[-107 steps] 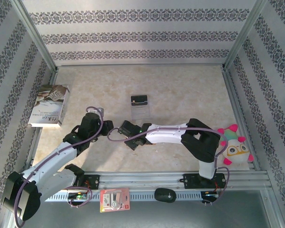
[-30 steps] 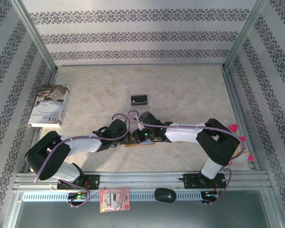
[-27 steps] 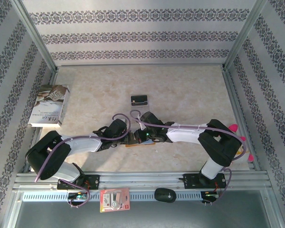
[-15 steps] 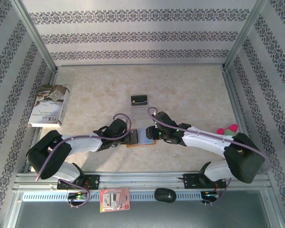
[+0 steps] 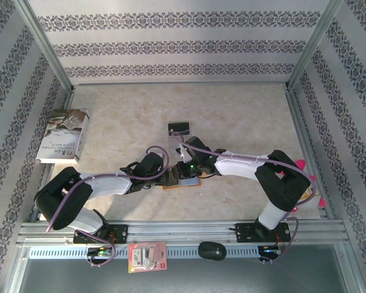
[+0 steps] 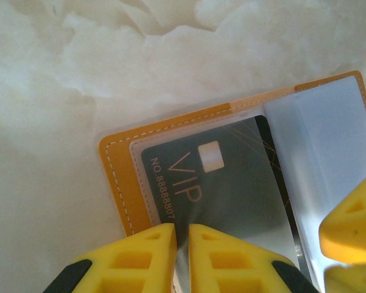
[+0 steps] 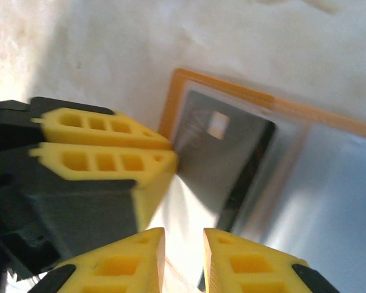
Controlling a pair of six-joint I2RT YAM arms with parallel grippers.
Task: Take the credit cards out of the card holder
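**A:** What's happening closest to the arm bases?

**B:** The card holder (image 5: 184, 181) lies open and flat on the table (image 5: 244, 116), with both grippers on it. The left gripper (image 6: 182, 235) has its jaws nearly together at the holder's near edge. They look pinched on the clear pocket, pinning it.

**A:** And the other one?

**B:** The right gripper (image 7: 183, 241) hangs close over the card's end, jaws only a slit apart. I can't tell whether anything is caught between them.

**A:** Is that card out?

**B:** No. A dark credit card (image 6: 232, 183) marked VIP sits mostly inside the clear pocket, its inner edge sticking out of the plastic. The holder's other half shows a pale grey-blue pocket, and I can't say whether it hides another card.

**A:** Anything further back?

**B:** A small black card (image 5: 179, 127) with a pale mark is propped on a clear stand (image 5: 174, 138), well apart from the holder. It may be one that's already out, but I can't confirm that.

**A:** So how far along is it?

**B:** The holder is open and pinned. I'd judge the VIP card has yet to be pulled
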